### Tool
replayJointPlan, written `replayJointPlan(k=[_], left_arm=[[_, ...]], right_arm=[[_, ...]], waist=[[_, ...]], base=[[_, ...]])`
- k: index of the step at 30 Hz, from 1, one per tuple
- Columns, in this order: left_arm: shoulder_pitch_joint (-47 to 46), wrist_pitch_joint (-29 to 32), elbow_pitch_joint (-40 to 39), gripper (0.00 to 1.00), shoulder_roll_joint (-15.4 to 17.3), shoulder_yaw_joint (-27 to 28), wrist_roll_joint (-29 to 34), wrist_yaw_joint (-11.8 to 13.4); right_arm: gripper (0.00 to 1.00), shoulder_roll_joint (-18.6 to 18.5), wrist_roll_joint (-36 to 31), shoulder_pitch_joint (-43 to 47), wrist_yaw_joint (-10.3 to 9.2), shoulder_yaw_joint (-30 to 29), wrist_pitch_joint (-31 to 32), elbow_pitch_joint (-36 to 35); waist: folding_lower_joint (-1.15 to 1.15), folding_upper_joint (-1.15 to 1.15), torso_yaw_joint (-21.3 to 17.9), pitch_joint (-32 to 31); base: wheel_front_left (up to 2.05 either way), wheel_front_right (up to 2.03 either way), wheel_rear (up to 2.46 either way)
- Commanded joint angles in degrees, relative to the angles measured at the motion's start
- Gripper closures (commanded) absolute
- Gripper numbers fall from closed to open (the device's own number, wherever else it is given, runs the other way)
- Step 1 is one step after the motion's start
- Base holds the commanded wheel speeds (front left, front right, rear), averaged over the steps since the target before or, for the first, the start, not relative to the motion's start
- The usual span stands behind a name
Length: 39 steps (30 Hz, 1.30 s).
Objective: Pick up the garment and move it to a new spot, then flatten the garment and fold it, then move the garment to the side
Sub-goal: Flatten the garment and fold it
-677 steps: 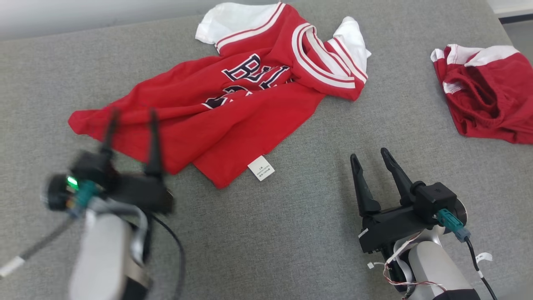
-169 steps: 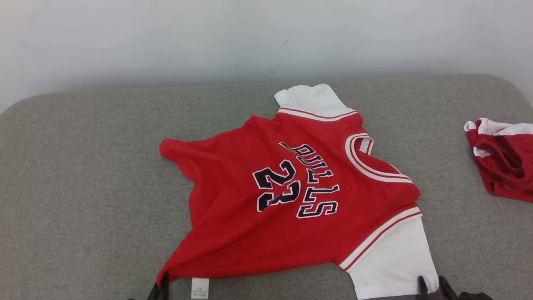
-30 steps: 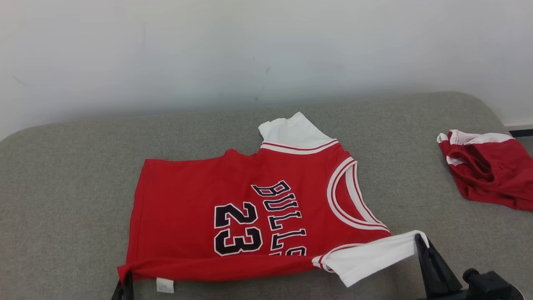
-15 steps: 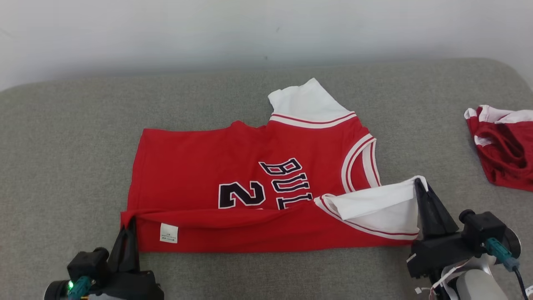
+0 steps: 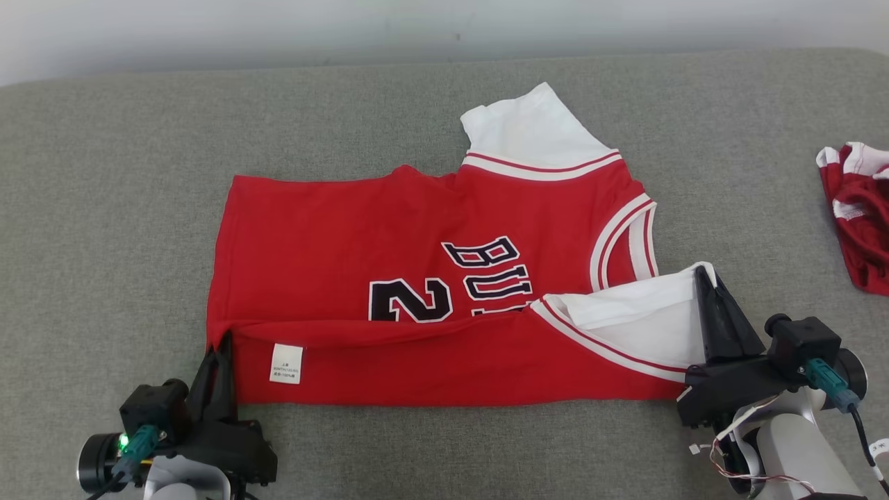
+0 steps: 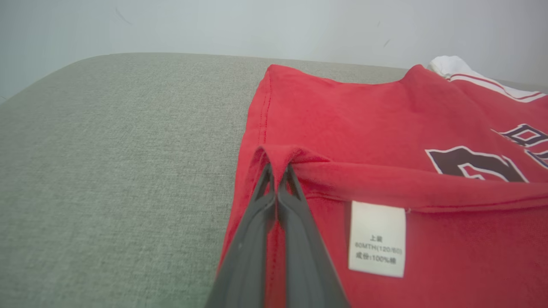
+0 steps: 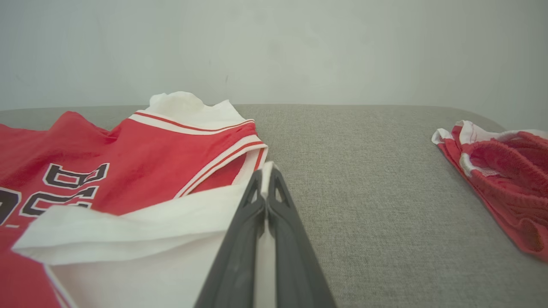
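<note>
While the grey fabric worktop point(image 5: 104, 173) looks unchanged, the red and white basketball jersey point(image 5: 417, 229) lying mid-worktop is getting folded: its near edge sits further over the lettering than a second ago. Left pincer point(image 5: 223, 344) stays clenched on the red hem corner point(image 6: 278, 154), right pincer point(image 5: 700, 274) on the white sleeve point(image 5: 625, 312). First fold's nearly laid, I'd guess.
</note>
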Motion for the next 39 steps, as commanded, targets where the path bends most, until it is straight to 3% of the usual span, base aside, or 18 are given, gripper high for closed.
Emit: replayJointPlan(k=[1,2,3,4,11,21,35,36,37,39], left_arm=[[-0.9,-0.2,0.2,1.00,0.2,0.0,0.5,0.1],[-1.0,-0.2,0.2,0.90,0.2,0.0,0.4,0.1],[-1.1,-0.2,0.0,0.58,0.1,0.0,0.3,0.1],[-1.1,-0.2,-0.1,0.00,0.1,0.1,0.2,0.1],[2.6,-0.2,-4.2,0.00,-0.6,2.7,0.5,0.1],[8.2,-0.2,-5.8,0.00,-0.8,2.0,-1.5,0.1],[7.5,-0.2,-5.7,0.00,-0.8,-0.1,-1.4,0.1],[7.5,-0.2,-5.7,0.00,-0.8,-0.1,-1.4,0.1],[7.5,-0.2,-5.7,0.00,-0.8,-0.1,-1.4,0.1],[7.7,-0.2,-5.4,0.00,-0.8,0.0,-1.7,0.1]], right_arm=[[1.00,0.3,-0.3,-0.7,-0.19,0.0,0.0,0.3],[1.00,0.5,-0.4,-0.9,-0.19,0.0,0.0,0.6],[0.63,0.6,-0.4,-1.2,-0.19,-0.1,0.0,0.6],[0.00,0.6,-0.5,-1.3,-0.19,-0.3,0.0,1.0],[0.00,1.8,-0.1,1.3,-0.19,-3.9,0.0,-3.0],[0.00,0.9,3.1,11.0,-0.19,-1.8,0.0,-5.9],[0.02,1.0,8.4,10.5,-0.19,1.1,0.1,4.4],[0.16,1.0,8.7,10.2,-0.19,1.4,0.1,5.1],[0.16,1.0,8.7,10.2,-0.19,1.4,0.1,5.1],[0.85,0.9,9.0,9.7,-0.19,2.1,0.1,5.9]], waist=[[-0.01,-0.01,0.1,0.4],[-0.01,-0.01,0.1,0.5],[-0.01,-0.01,0.1,0.6],[-0.01,-0.01,0.1,0.7],[-0.01,-0.01,0.2,0.0],[-0.01,-0.01,0.0,-1.7],[-0.01,-0.01,1.3,-1.1],[-0.01,-0.01,1.4,-1.0],[-0.01,-0.01,1.4,-1.0],[-0.01,-0.01,1.5,-0.9]], base=[[0.00,0.00,0.00],[0.00,0.00,0.00],[0.00,0.00,0.00],[0.00,0.00,0.00],[0.00,0.00,0.00],[0.00,0.00,0.00],[0.00,0.00,0.00],[0.00,0.00,0.00],[0.00,0.00,0.00],[0.00,0.00,0.00]])
